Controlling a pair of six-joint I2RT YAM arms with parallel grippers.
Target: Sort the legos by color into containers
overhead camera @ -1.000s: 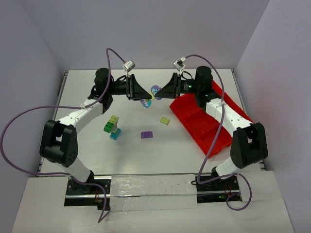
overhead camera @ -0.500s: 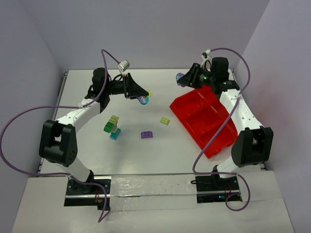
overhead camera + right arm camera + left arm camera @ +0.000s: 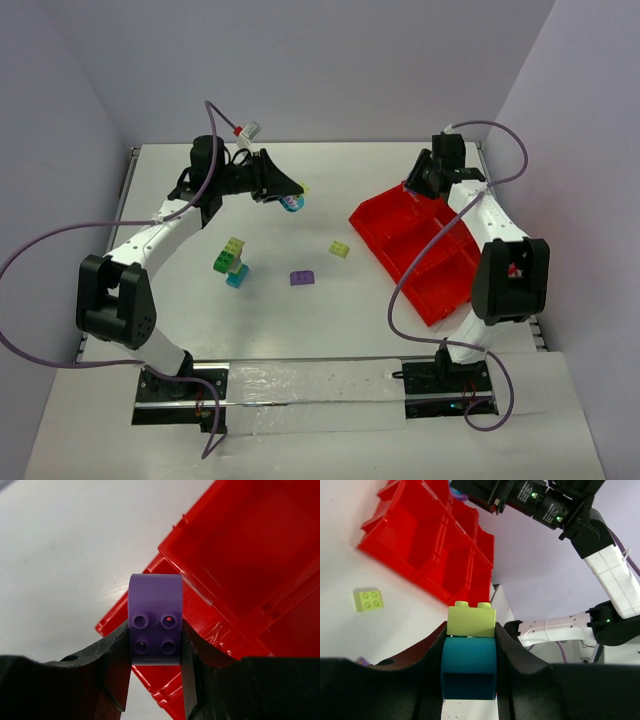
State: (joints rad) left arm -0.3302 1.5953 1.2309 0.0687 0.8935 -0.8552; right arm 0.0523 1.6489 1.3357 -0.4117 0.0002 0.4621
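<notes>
The right gripper (image 3: 155, 645) is clamped on a purple brick (image 3: 155, 612), studs facing the wrist camera, 1 finger pressing each side. It hangs at the far end of the red tray (image 3: 250, 550), with the brick above the rim and outer wall rather than squarely over a compartment. The step in hand, as I judge it, is delivering this purple piece. The next move calls for a short shift inward until the brick is over 1 compartment, then a release; letting go here risks the brick striking the rim and bouncing onto the table (image 3: 300, 330).

The left gripper (image 3: 469, 640) is closed on a 2-brick stack, a teal brick (image 3: 469, 672) with a pale yellow brick (image 3: 471, 621) snapped on top; the fingers flank mainly the teal one. In the top view this gripper sits over the far left-centre of the table, apparently raised, well apart from the tray. Since the stack mixes 2 colours, it likely has to be pulled apart before either piece can be sorted; 1 gripper cannot do that alone, so it probably needs the right one free.

On the table lie a loose pale yellow brick (image 3: 340, 249), a loose purple brick (image 3: 302, 278) near it, and a mixed stack (image 3: 232, 262) of green, yellow and teal pieces further left; all are apart from the tray, so most of the sorting is left to do.
</notes>
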